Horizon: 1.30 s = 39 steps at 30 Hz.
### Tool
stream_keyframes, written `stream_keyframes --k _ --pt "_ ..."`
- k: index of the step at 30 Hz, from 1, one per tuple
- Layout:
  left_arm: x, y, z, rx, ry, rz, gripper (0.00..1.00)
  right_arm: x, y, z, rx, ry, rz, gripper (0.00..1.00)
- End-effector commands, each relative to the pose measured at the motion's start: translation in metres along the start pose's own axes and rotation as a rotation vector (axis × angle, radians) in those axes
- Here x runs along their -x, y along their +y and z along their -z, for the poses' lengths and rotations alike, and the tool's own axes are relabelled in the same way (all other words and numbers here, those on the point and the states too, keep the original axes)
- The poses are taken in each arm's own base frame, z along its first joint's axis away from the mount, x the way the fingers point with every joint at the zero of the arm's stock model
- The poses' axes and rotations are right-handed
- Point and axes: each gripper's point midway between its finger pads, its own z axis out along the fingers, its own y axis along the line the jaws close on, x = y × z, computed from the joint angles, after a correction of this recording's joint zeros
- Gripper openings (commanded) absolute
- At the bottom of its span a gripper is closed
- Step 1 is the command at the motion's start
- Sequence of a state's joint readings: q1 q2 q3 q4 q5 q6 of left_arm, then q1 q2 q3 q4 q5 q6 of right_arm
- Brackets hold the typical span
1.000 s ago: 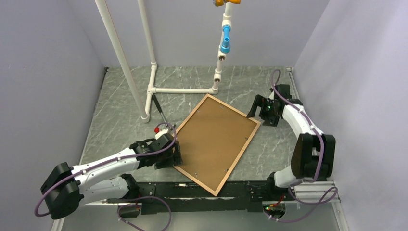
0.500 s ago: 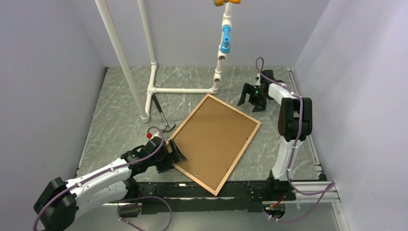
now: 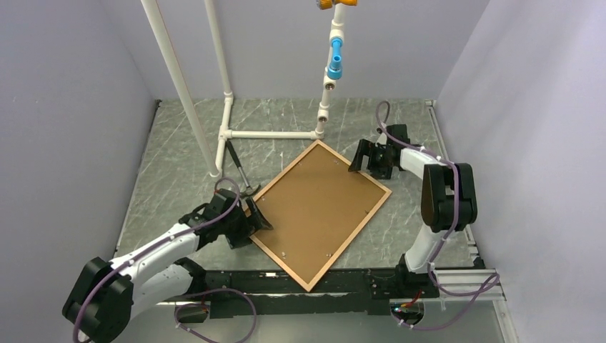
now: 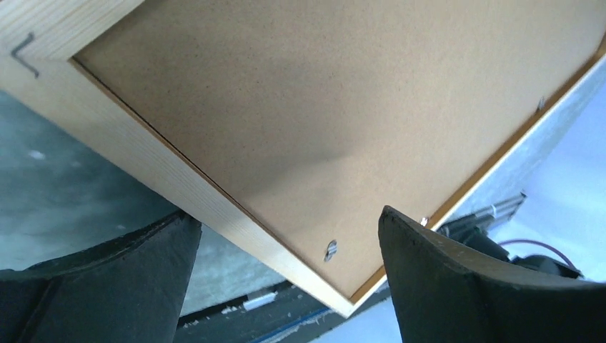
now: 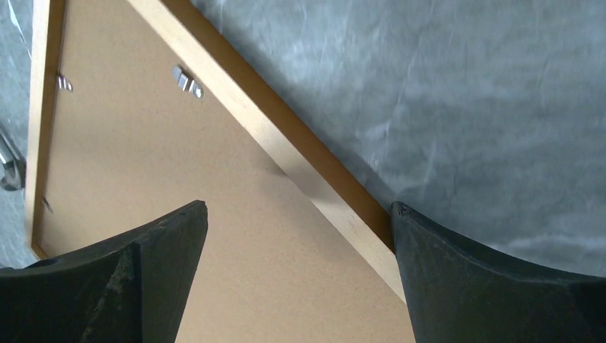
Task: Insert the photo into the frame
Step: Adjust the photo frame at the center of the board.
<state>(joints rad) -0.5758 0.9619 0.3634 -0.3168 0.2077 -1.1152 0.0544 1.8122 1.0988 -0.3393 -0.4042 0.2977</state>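
We see the left pincer (image 3: 257, 215) and the right pincer (image 3: 364, 168) both spread apart, with a rail of the wooden frame (image 4: 143, 153) just before each.

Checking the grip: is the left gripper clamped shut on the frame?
No: in the left wrist view the left gripper is wide open, its fingers astride the frame.

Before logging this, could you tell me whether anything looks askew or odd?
The frame lies diagonal to the table, its near corner overhanging the black base rail; a hammer lies by its left edge.
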Motion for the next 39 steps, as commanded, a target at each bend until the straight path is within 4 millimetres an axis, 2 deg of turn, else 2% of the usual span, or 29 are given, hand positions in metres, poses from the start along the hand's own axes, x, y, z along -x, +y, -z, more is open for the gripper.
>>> stream_keyframes --k 1,3,6,13,19,22,27,36,39 --pt "0.04 -0.031 0.005 -0.065 -0.11 -0.114 0.96 -0.08 0.018 0.016 0.074 0.204 -0.137 1.0" --pt "0.044 -0.039 0.005 -0.081 -0.102 -0.141 0.96 -0.096 0.016 0.023 0.072 0.205 -0.155 1.0" --pt "0.048 -0.048 0.001 -0.074 -0.075 -0.182 0.95 -0.106 0.015 0.036 0.056 0.165 -0.166 1.0" --pt "0.053 -0.071 -0.018 -0.076 -0.011 -0.264 0.92 -0.12 0.015 0.061 0.048 0.083 -0.21 1.0" --pt "0.054 -0.104 -0.039 -0.047 0.021 -0.342 0.92 -0.13 0.005 0.08 -0.015 0.007 -0.236 1.0" --pt "0.056 -0.113 -0.053 -0.018 0.04 -0.357 0.91 -0.132 0.001 0.089 -0.04 -0.029 -0.249 1.0" --pt "0.067 -0.127 -0.073 0.017 0.045 -0.382 0.91 -0.144 0.006 0.095 -0.007 -0.044 -0.29 1.0" --pt "0.093 -0.156 -0.097 0.059 0.045 -0.454 0.91 -0.165 0.009 0.094 0.043 -0.019 -0.315 1.0" --pt "0.096 -0.151 -0.097 0.092 0.044 -0.457 0.92 -0.161 0.007 0.097 0.024 -0.032 -0.302 1.0"
